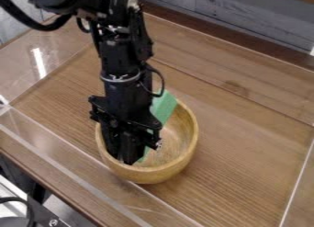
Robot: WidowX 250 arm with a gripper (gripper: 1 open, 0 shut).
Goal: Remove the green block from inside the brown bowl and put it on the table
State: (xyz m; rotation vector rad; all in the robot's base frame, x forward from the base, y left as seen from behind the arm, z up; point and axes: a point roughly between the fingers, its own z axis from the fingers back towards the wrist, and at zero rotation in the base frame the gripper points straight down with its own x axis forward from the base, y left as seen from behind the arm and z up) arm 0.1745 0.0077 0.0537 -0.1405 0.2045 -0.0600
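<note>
The brown bowl (185, 141) sits on the table (245, 97) near its front. My gripper (132, 150) reaches straight down into the bowl, shut on the green block (164, 106). The block stands tilted, its upper end leaning out over the bowl's far right rim and a green sliver showing low beside the fingers. The fingertips and the block's lower end are hidden by the dark gripper body and the bowl's wall.
Clear acrylic walls (73, 185) edge the tabletop at the front and left, and another runs along the right (298, 180). The black arm (117, 38) rises from the bowl toward the back left. Bare wood lies to the right of and behind the bowl.
</note>
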